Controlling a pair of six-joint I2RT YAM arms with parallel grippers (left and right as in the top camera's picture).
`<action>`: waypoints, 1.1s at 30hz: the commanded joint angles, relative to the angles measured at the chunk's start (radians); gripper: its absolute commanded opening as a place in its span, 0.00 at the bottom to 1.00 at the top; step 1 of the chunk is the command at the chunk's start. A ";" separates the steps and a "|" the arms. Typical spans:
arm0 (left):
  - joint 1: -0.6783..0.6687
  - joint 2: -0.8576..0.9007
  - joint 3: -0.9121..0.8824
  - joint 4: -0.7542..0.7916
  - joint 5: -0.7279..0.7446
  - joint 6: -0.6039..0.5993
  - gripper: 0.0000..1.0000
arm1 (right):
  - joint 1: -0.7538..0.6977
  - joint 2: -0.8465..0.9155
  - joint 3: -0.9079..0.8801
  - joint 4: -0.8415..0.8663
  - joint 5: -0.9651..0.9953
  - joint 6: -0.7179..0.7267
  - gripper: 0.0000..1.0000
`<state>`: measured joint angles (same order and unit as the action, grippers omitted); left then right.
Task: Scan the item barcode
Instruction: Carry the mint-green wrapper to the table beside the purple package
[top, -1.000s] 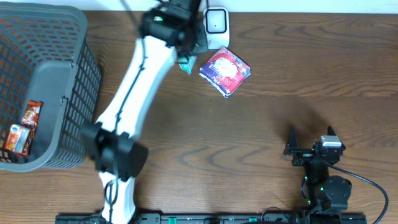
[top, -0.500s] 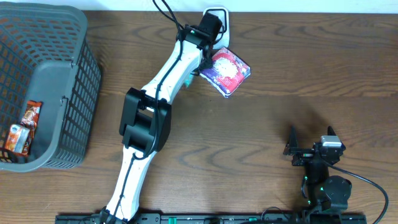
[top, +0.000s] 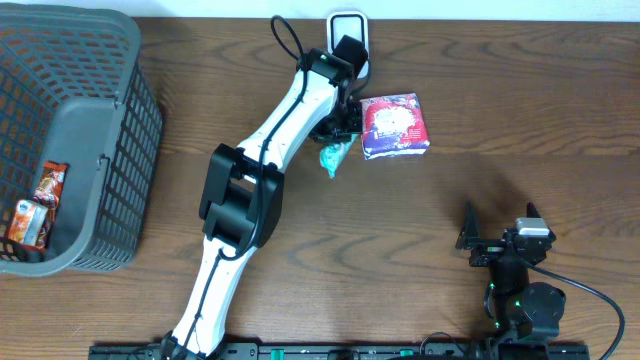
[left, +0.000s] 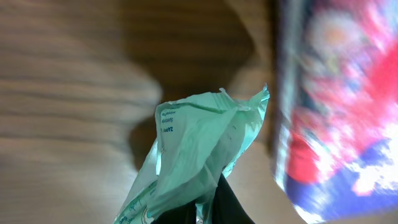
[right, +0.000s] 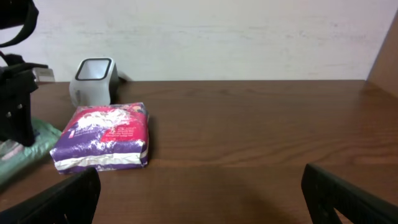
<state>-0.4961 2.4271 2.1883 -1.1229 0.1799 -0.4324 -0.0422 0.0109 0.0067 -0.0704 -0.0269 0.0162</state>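
Teal pouch (top: 331, 157), purple pack (top: 394, 127): one each.

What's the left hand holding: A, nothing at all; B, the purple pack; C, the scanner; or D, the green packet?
D. The left wrist view shows the green packet pinched in the left hand, while the purple pack lies free on the table beside it.
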 joint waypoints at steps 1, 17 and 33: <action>0.026 -0.035 0.014 0.024 -0.171 0.005 0.07 | -0.005 -0.005 -0.001 -0.004 -0.002 -0.010 0.99; 0.127 -0.359 0.050 0.061 -0.045 0.042 0.56 | -0.005 -0.005 -0.001 -0.004 -0.002 -0.010 0.99; 0.892 -0.570 -0.062 -0.061 -0.598 0.203 0.59 | -0.005 -0.005 -0.001 -0.004 -0.002 -0.010 0.99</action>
<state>0.3218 1.8050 2.1948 -1.1450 -0.3218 -0.3008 -0.0422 0.0109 0.0067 -0.0708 -0.0273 0.0162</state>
